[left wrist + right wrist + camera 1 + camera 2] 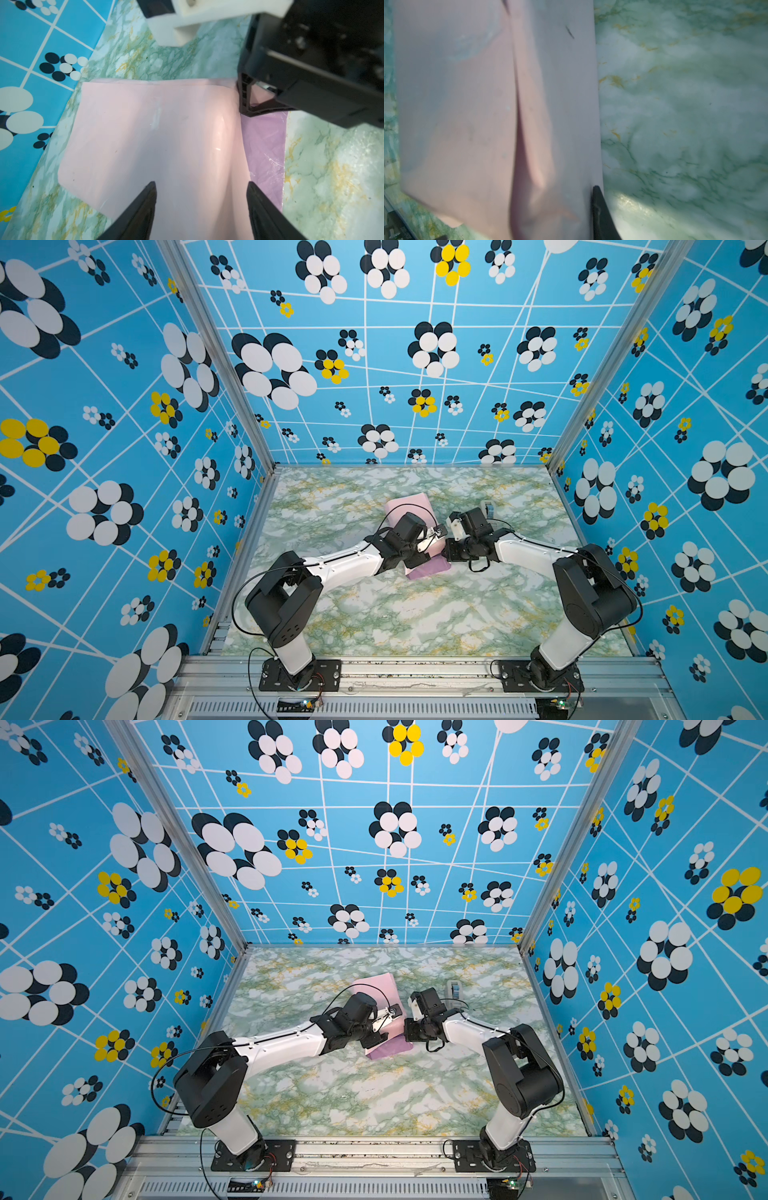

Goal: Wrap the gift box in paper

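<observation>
The paper (409, 505) lies folded over on the marble table (374, 614), pale pink face up, with a lilac strip (264, 145) showing flat along 1 side. The gift box itself is not visible; judging by the raised pink bulk, it sits under the fold. The left gripper (201, 184) hovers over the pink face with its jaws wide and nothing between them. The right gripper (247, 99) is at the paper's edge where pink meets lilac. In its own wrist view 1 finger (599, 207) presses against that edge while the other is hidden behind the sheet, so it looks pinched shut on the paper. The step in hand seems to be drawing this flap tight across the box. To do it well, the right gripper should pull the pinched edge evenly, straight away from the paper's crease, so the bulge beside the crease flattens rather than wrinkles. The left gripper should come down on the pink face to pin it before the pull. The tape dispenser (487, 508) stands apart from the paper, beyond the right gripper, within reach for sealing once the edge lies flat.
</observation>
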Controlling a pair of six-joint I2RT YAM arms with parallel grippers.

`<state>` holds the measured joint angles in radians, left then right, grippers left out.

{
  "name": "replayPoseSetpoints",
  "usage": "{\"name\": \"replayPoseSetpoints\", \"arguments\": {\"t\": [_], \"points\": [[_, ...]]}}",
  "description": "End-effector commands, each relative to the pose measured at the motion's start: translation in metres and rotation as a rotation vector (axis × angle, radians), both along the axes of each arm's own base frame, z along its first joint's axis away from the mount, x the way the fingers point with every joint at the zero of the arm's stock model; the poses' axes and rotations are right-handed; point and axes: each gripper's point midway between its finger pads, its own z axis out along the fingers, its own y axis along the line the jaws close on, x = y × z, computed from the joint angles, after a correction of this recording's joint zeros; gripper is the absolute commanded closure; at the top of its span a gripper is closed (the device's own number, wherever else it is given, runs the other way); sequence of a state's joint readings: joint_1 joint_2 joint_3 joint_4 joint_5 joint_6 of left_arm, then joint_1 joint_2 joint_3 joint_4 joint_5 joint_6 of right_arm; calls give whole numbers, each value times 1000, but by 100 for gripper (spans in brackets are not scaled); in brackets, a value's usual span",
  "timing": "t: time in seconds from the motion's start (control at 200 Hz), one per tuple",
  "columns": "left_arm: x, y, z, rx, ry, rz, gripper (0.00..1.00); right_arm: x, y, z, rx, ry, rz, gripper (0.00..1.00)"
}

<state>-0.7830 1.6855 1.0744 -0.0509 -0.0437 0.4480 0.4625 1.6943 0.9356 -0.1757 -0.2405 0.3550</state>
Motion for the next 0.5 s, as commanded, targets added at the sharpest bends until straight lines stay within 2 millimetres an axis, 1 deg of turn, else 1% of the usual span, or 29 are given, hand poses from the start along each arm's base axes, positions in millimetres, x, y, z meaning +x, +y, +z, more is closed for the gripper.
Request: {"name": "replayPoseSetpoints", "arguments": {"t": [0.0, 0.12, 0.21, 0.355, 0.495], "points": [[8, -1, 25, -87, -5, 36, 23, -3, 0, -7, -6, 2, -2, 91], [9, -3, 13, -38, 13, 15, 15, -5, 2, -8, -2, 4, 4, 94], [9, -5, 3, -14, 28, 6, 14, -7, 3, -9, -2, 7, 9, 95], [20, -2, -8, 48, 14, 38, 15, -11, 2, -10, -1, 12, 12, 99], [28, 4, -22, 124, 6, 63, 22, -16, -1, -10, -6, 14, 15, 100]]}}
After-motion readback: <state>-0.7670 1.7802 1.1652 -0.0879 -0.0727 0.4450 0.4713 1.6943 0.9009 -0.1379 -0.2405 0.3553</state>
